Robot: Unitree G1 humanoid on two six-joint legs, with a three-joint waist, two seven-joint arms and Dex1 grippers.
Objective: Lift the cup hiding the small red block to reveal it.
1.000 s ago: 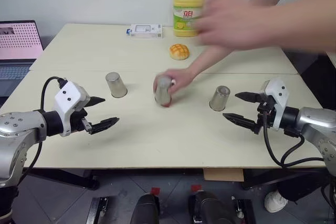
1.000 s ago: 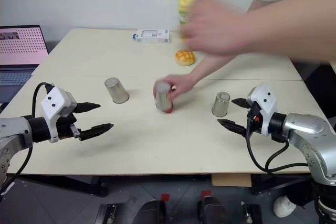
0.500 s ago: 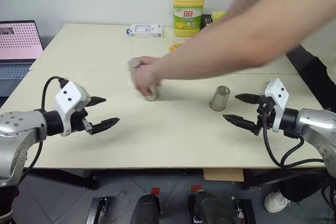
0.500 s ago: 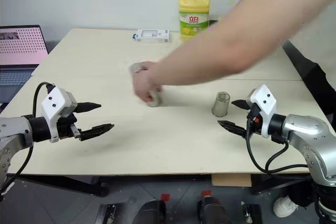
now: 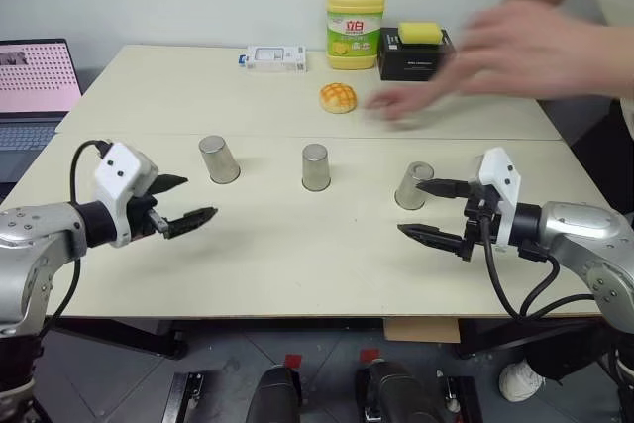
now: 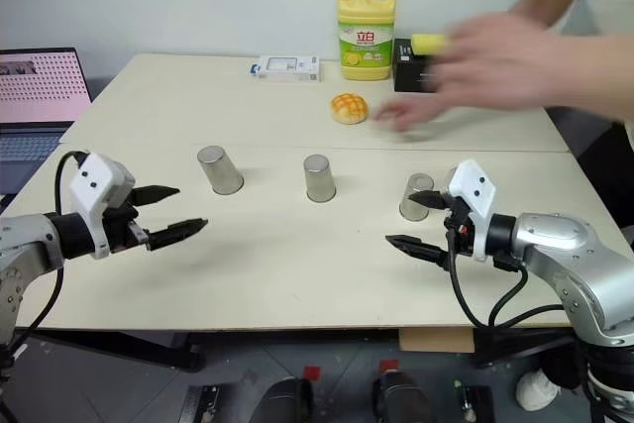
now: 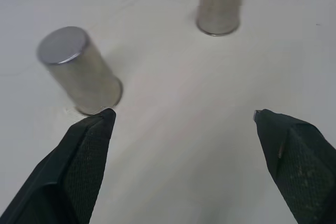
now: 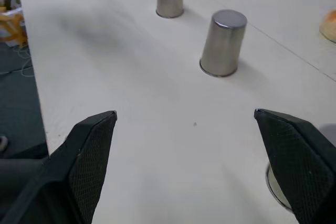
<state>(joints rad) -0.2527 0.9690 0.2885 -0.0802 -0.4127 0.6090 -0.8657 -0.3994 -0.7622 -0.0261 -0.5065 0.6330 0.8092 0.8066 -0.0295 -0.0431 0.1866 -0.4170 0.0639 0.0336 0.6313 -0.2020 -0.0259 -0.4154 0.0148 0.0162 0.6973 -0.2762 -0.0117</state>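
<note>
Currently 3 inverted steel cups stand in a row across the table [image 5: 297, 274]: left cup [image 5: 219, 159], middle cup [image 5: 315, 167], right cup [image 5: 413, 185], well apart from one another. Small red block cannot be seen; which cup covers it cannot be told. Left gripper [image 5: 184, 201] hovers with jaws released, holding nothing, near the left cup on its outer side. Right gripper [image 5: 424, 209] also spread and unloaded, just beside the right cup. Bare tabletop lies between row and near edge. A person's hand [image 5: 515, 47] blurs over the far side, by the bun [image 5: 338, 97] and yellow bottle [image 5: 355, 19].
</note>
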